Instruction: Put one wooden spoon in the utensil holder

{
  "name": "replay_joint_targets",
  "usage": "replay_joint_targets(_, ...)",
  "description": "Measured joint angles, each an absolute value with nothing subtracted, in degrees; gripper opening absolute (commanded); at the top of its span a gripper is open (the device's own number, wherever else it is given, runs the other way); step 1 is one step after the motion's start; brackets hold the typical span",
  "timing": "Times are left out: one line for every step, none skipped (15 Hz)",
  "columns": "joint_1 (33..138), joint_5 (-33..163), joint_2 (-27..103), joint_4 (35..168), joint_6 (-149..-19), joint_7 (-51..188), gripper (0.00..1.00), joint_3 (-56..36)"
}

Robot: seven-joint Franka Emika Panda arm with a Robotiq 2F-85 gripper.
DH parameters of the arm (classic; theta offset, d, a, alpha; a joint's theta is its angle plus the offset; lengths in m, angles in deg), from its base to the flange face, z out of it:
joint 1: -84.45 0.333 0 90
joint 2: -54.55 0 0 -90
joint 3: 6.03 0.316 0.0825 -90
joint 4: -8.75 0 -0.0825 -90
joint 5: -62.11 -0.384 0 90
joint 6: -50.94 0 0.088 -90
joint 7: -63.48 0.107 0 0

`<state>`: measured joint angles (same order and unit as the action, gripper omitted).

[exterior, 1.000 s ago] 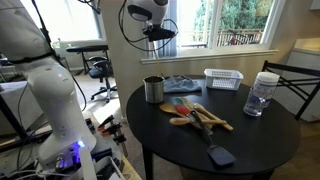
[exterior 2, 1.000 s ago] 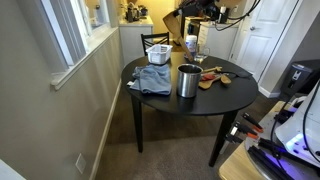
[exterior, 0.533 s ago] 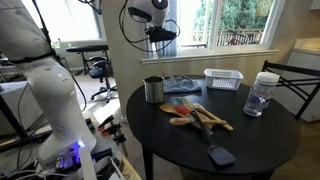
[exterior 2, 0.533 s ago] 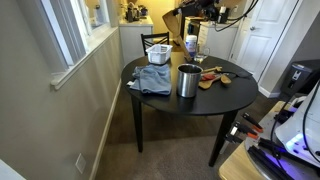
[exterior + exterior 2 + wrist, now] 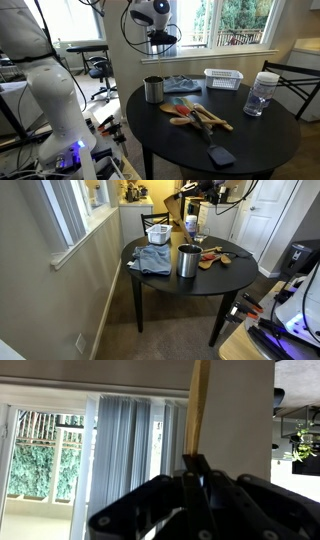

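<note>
Gripper (image 5: pixel 160 38) hung high, jaws pinched on a spoon (image 5: pixel 199 405) (its head and handle showed). Holder (image 5: pixel 153 89) stood upright near the table (image 5: pixel 250 135) edge, roughly beneath. Centring the spoon over its mouth, then lowering straight before release, seemed wisest.

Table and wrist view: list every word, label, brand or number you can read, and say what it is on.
No text can be read in any view.
Jar: any label is too small and blurred to read.
Cup, basket: no marks visible.
Wrist view: pincer shut on the spoon; no writing on either.
</note>
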<state>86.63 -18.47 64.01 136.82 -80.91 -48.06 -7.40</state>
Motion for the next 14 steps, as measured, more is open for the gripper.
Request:
replay_joint_targets(86.7, -18.5, 64.0, 136.8, -80.9, -47.8, 0.04, -7.2)
replay_joint_targets(86.7, -18.5, 64.0, 136.8, -80.9, -47.7, 0.04, -6.9)
replay_joint_targets(86.8, -18.5, 64.0, 136.8, -80.9, -47.7, 0.04, -6.5)
replay_joint_targets(86.9, -18.5, 64.0, 136.8, -80.9, -47.7, 0.04, -6.0)
replay_joint_targets(86.9, -18.5, 64.0, 136.8, -81.0, -47.7, 0.04, -5.6)
replay_joint_targets(86.9, -18.5, 64.0, 136.8, -81.2, -47.7, 0.04, -5.1)
replay_joint_targets(87.0, -18.5, 64.0, 136.9, -81.9, -47.7, 0.04, -4.8)
replay_joint_targets(87.0, -18.5, 64.0, 137.0, -82.6, -47.7, 0.04, -4.4)
replay_joint_targets(87.0, -18.5, 64.0, 137.2, -83.4, -47.7, 0.04, -4.0)
replay_joint_targets(87.0, -18.5, 64.0, 137.5, -84.3, -47.7, 0.04, -3.7)
replay_joint_targets(87.0, -18.5, 64.0, 137.8, -85.1, -47.6, 0.04, -3.4)
replay_joint_targets(87.0, -18.5, 64.0, 138.2, -85.8, -47.4, 0.04, -3.2)
replay_joint_targets(87.0, -18.5, 64.0, 138.6, -86.5, -47.4, 0.04, -3.1)
replay_joint_targets(87.0, -18.5, 64.0, 139.1, -87.1, -47.3, 0.04, -3.0)
